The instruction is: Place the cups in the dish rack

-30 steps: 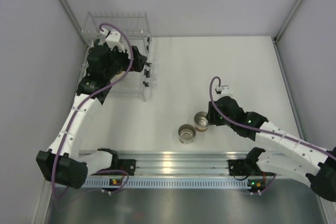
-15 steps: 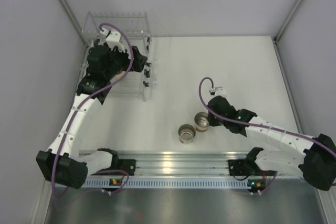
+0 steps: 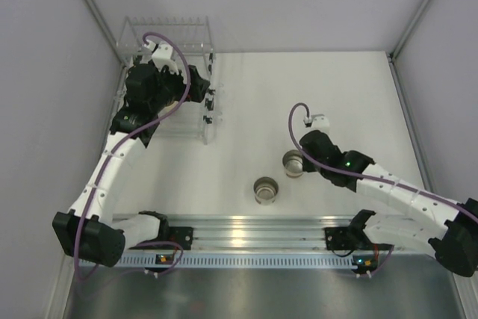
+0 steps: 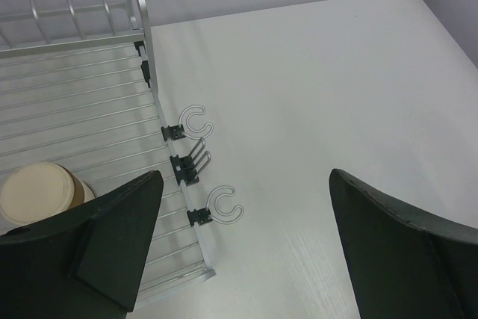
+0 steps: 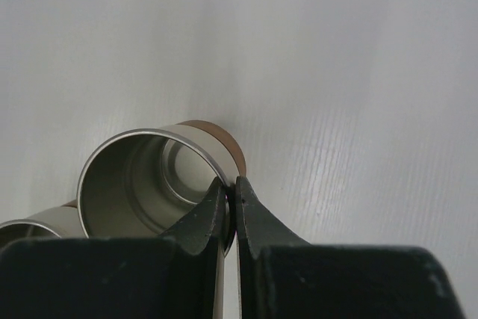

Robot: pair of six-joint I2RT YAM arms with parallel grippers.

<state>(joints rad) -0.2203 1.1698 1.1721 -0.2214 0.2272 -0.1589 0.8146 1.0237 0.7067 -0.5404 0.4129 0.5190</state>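
Observation:
My right gripper (image 5: 231, 183) is shut on the rim of a cream cup (image 5: 134, 177) with a brown band and a shiny inside, one finger inside the wall and one outside. From above, this cup (image 3: 293, 162) stands at mid-table beside the right gripper (image 3: 305, 159). A second such cup (image 3: 265, 190) stands apart to its near left, and its rim shows at the edge of the right wrist view (image 5: 30, 225). My left gripper (image 4: 245, 177) hangs open and empty over the right edge of the dish rack (image 4: 75, 102). A cream cup (image 4: 37, 192) lies in the rack.
The clear dish rack (image 3: 168, 35) stands at the far left, next to the left wall. Black clips with wire hooks (image 4: 196, 162) stick out from its right side. The left arm covers most of the rack from above. A metal rail (image 3: 254, 229) runs along the near edge.
My right gripper closed onto the rim of the cup. That cup has shifted a little farther back and to the right, away from the other cup. The left arm has not moved.

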